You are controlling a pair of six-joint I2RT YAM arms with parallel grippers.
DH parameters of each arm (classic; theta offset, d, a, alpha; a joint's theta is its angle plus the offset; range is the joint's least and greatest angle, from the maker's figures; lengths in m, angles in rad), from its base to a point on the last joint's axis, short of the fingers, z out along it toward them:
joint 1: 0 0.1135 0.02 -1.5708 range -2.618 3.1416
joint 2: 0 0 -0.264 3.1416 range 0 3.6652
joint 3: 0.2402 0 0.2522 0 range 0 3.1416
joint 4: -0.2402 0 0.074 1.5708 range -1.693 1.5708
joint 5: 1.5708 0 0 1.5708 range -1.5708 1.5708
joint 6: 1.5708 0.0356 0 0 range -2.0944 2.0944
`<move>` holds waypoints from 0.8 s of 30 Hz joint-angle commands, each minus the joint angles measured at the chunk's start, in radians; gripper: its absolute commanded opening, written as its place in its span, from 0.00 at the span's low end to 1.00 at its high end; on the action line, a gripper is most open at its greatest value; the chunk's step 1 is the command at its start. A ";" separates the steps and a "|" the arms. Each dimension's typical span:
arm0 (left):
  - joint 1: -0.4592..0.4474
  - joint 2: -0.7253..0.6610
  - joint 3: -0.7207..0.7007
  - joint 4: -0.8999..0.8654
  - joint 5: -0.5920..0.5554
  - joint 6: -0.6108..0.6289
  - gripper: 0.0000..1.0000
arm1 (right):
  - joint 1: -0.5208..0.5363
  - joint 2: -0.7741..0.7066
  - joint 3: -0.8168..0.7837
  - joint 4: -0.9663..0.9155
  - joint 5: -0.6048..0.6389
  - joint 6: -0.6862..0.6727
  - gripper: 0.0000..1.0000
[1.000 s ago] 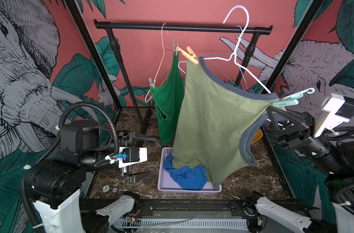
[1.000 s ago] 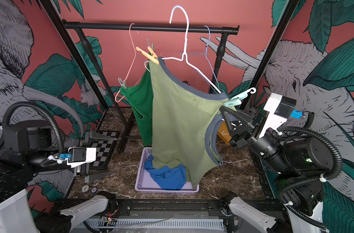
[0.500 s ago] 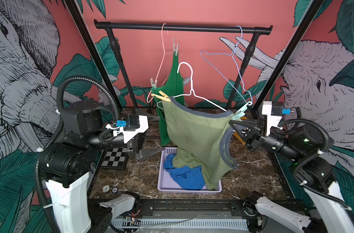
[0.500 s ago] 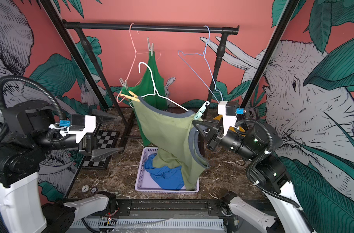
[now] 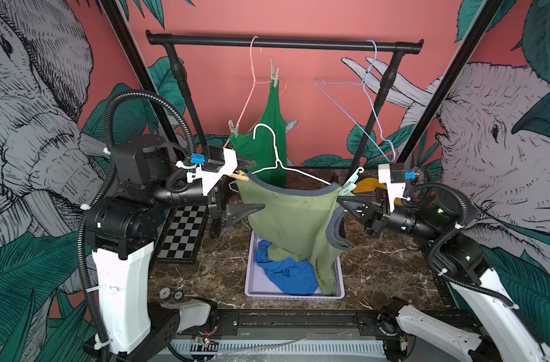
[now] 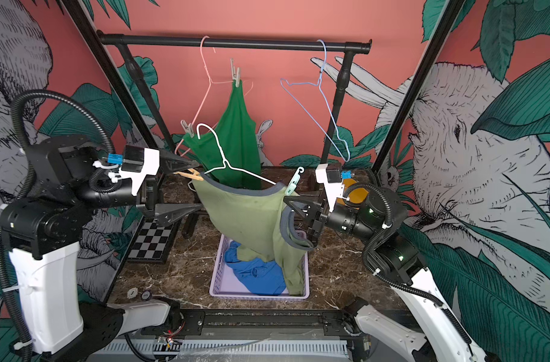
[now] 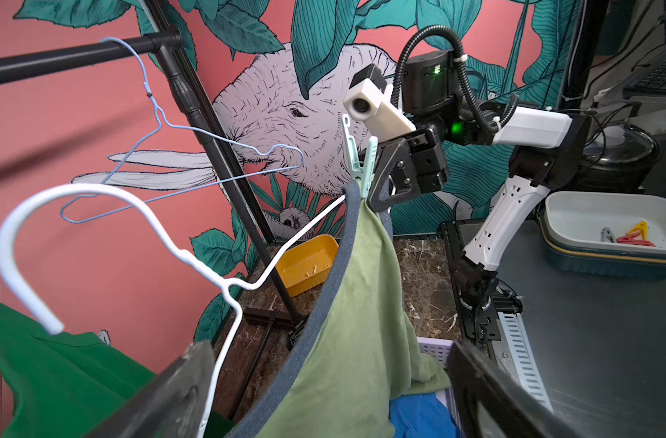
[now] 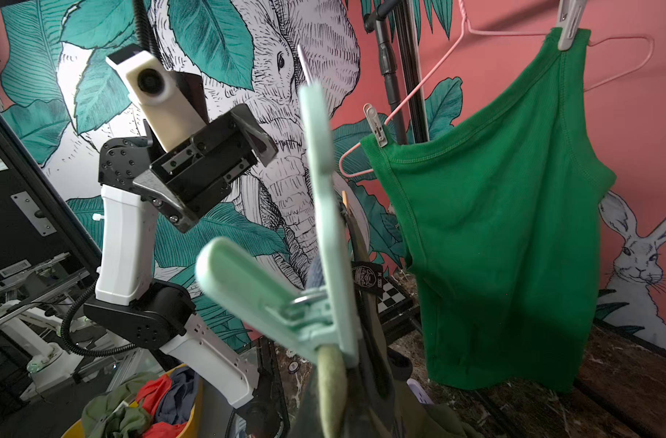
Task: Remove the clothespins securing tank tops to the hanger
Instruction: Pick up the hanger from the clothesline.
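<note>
The left pincer [image 5: 259, 185] hangs released by the tan-orange clothespin [image 5: 240, 176] at ten o'clock on the olive tank top [image 5: 292, 219], while the right pincer [image 5: 341, 201] clenches its two o'clock shoulder beneath the mint clothespin [image 5: 350, 184].

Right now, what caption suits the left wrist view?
The right gripper holds the olive tank top beside its mint clothespin.

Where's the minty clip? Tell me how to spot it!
Look under the black rail at the white hanger carrying the olive tank top. Its end by the right tool has the mint clothespin; the other end has an orange clothespin.
</note>
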 commanded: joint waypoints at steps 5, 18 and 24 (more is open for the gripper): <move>0.010 0.053 -0.051 0.095 0.019 -0.106 0.93 | -0.005 -0.039 -0.007 0.166 -0.064 0.017 0.00; 0.013 0.094 -0.027 0.141 0.157 -0.171 0.88 | -0.003 0.000 -0.042 0.196 -0.126 0.026 0.00; 0.013 0.076 -0.070 0.144 0.188 -0.171 0.81 | 0.001 0.025 -0.044 0.240 -0.146 0.048 0.00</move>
